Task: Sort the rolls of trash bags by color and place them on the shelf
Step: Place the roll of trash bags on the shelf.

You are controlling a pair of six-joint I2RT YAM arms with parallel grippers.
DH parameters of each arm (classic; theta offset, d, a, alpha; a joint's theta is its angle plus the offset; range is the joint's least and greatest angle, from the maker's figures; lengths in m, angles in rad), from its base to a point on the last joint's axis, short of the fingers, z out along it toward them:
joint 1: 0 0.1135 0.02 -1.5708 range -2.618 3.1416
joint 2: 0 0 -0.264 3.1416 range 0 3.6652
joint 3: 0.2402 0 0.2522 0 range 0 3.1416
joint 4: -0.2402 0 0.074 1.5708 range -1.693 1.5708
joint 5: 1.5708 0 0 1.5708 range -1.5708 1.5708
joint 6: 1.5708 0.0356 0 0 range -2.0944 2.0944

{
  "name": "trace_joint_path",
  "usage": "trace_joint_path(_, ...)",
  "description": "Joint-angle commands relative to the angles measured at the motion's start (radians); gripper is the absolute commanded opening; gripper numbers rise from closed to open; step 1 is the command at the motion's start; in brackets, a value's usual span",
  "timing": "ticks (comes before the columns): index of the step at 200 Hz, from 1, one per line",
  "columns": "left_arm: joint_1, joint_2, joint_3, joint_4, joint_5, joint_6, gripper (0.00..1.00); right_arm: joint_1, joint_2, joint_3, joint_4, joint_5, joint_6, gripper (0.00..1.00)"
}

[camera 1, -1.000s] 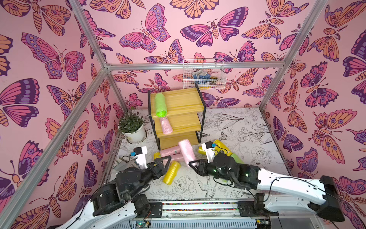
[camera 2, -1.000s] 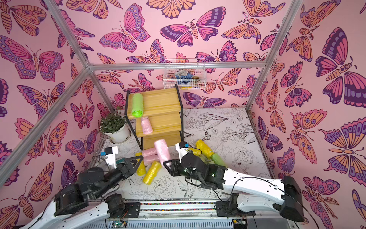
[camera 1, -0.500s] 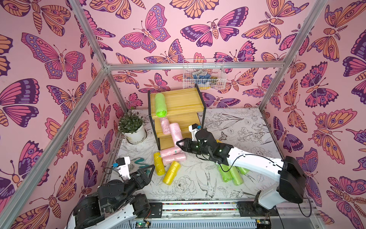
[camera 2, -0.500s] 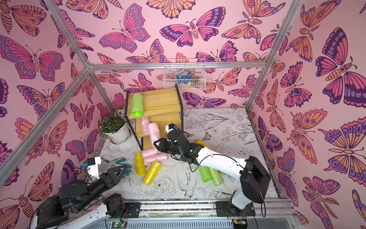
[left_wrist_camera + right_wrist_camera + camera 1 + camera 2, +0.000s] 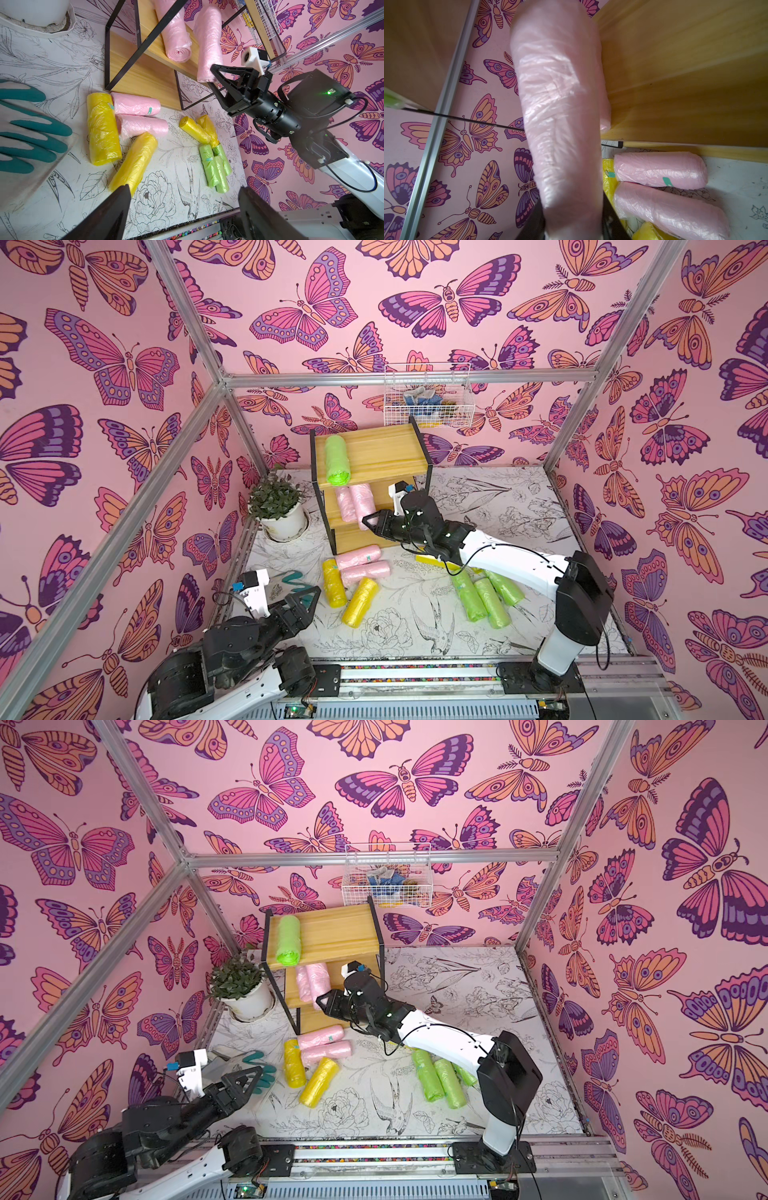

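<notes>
**Pink roll only half-parked on the middle tier**

The pink roll (image 5: 560, 114) lies on the shelf's (image 5: 376, 448) middle board, just beside another pink roll (image 5: 344, 506). Its long axis runs front to back, far end aimed at the back wall. The right end effector (image 5: 372, 522) is clamped on the near end, which seems to overhang the edge. Let go now and that slick plastic could slide off. The left end effector (image 5: 309, 599) hangs spread wide, empty.

Green roll (image 5: 337, 464) lies atop shelf (image 5: 386, 448); pink roll (image 5: 361, 497) on middle board.
</notes>
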Motion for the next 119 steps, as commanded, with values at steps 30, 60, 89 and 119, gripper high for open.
trace_joint_path(30, -0.001, 0.034, 0.012, -0.003, -0.024, 0.049, 0.88, -0.02, 0.064, 0.117, 0.002, 0.045, -0.048, 0.0)
trace_joint_path(60, -0.001, 0.049, 0.017, -0.003, -0.008, 0.06, 0.88, -0.031, 0.084, 0.135, -0.006, 0.052, -0.048, 0.0)
trace_joint_path(89, 0.0, 0.045, 0.005, -0.003, 0.01, 0.054, 0.88, -0.038, 0.074, 0.122, -0.013, 0.064, -0.053, 0.0)
trace_joint_path(119, -0.001, 0.036, -0.012, -0.003, 0.012, 0.044, 0.87, -0.043, 0.08, 0.138, -0.033, 0.067, -0.083, 0.0)
